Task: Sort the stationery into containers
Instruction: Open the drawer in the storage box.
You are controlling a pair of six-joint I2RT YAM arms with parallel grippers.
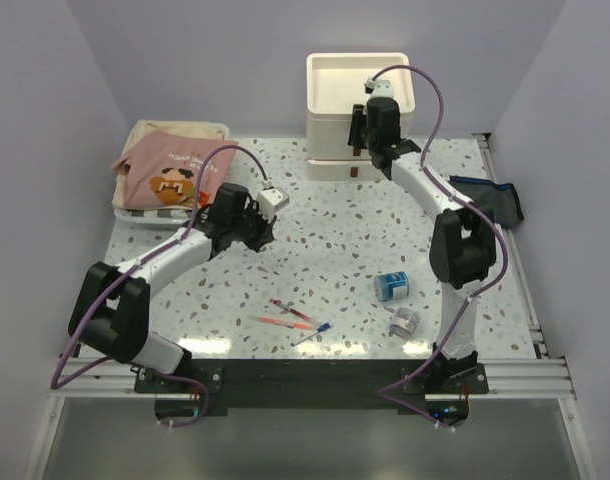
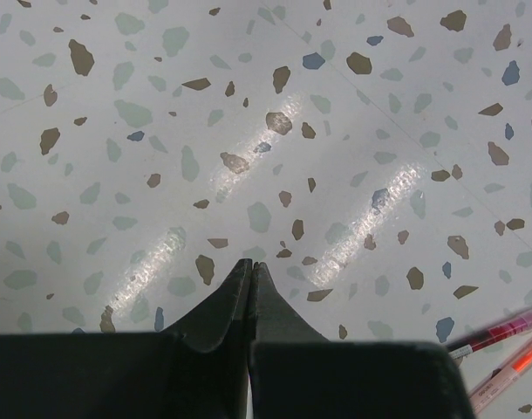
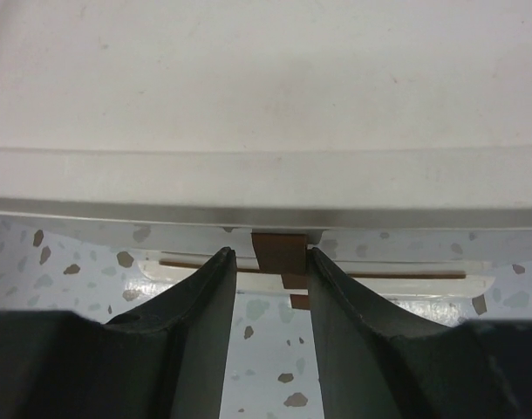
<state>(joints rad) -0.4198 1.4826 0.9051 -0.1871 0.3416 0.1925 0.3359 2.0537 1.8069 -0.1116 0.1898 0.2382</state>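
The cream-white drawer unit (image 1: 357, 100) stands at the back of the table. My right gripper (image 1: 359, 135) is at its front. In the right wrist view the fingers straddle a brown drawer handle (image 3: 279, 251). The right finger touches it and a gap shows on the left, so the right gripper (image 3: 268, 257) is open. My left gripper (image 2: 251, 264) is shut and empty above bare table left of centre. Two red pens (image 1: 290, 308) and a blue pen (image 1: 313, 334) lie near the front edge. A blue roll (image 1: 391, 286) and a grey roll (image 1: 404, 321) sit to their right. The navy pouch (image 1: 490, 198) lies at the right edge.
A pink cloth bag (image 1: 170, 175) rests on a white tray at the back left. Grey walls close in the table on three sides. Two pens (image 2: 501, 332) reach into the bottom right corner of the left wrist view.
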